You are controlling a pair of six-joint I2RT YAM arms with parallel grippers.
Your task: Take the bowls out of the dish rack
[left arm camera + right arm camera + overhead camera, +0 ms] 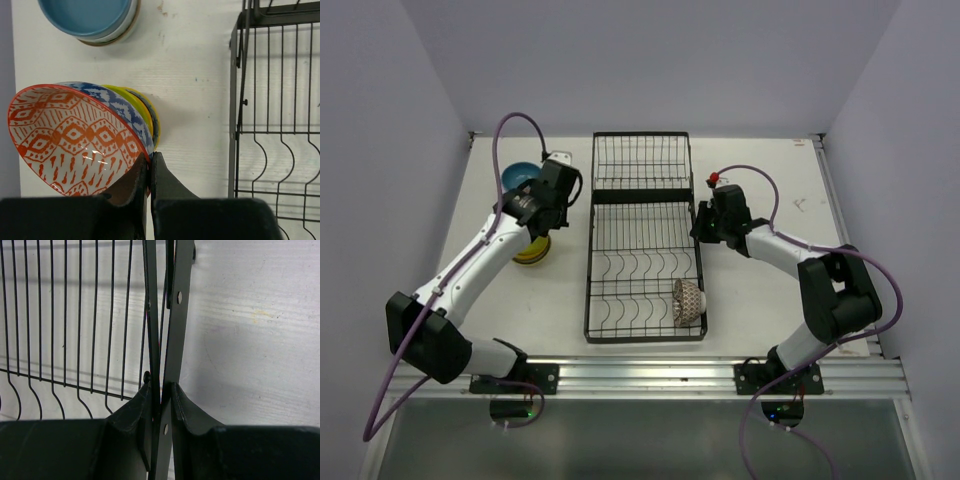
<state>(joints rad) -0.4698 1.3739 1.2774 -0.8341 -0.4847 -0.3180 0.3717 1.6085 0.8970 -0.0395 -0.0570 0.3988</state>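
The black wire dish rack [642, 200] lies in the middle of the table. One brown zigzag bowl [688, 301] stands on edge in its near right corner. My left gripper [149, 159] is shut on the rim of an orange-patterned bowl [70, 137], which is held tilted in the air above a stack topped by a yellow-green bowl [144, 111]. In the top view this gripper [545, 212] is left of the rack, over that stack [532, 252]. My right gripper [162, 387] is shut on the rack's right side rail [172, 315], also seen from above [704, 222].
A second stack topped by a blue bowl [520, 176] stands at the far left, also in the left wrist view [87, 17]. The rack's left edge [235, 100] lies to the right of the held bowl. Walls close the table on the left, back and right.
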